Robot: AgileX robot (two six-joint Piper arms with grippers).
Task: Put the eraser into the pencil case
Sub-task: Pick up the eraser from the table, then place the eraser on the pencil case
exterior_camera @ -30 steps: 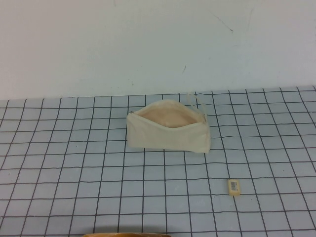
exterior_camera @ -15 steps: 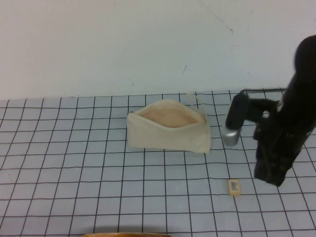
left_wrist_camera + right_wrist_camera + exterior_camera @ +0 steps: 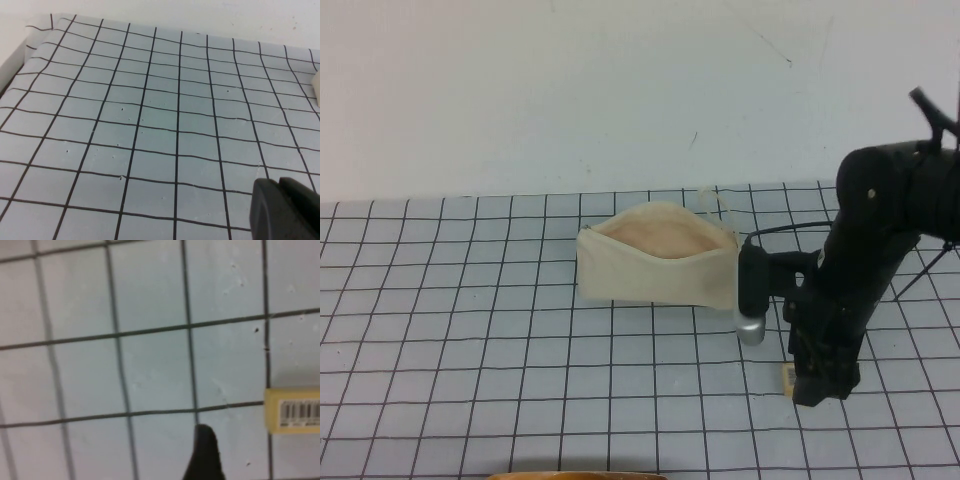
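Note:
The pencil case (image 3: 658, 262), a cream-white pouch, stands unzipped at the table's middle, showing its peach lining. The eraser (image 3: 786, 377), a small yellow block, lies in front and to the right of it, mostly hidden by my right gripper (image 3: 817, 388), which has come down right beside it. In the right wrist view the eraser (image 3: 295, 410) shows its barcode label, lying beside one dark fingertip (image 3: 204, 442). The other finger is out of the picture, so the gripper is open and empty. My left gripper (image 3: 279, 184) shows only in the left wrist view, shut and empty over bare mat.
A blue-grey mat with a black grid (image 3: 470, 330) covers the table, and a white wall (image 3: 570, 90) rises behind it. A cream corner (image 3: 316, 86), probably the pouch, shows at the edge of the left wrist view. The mat's far edge (image 3: 40, 27) also shows there.
My right arm came in from the right, swung left and down, and now stands over the eraser, hiding most of it. The pouch and eraser have not moved.

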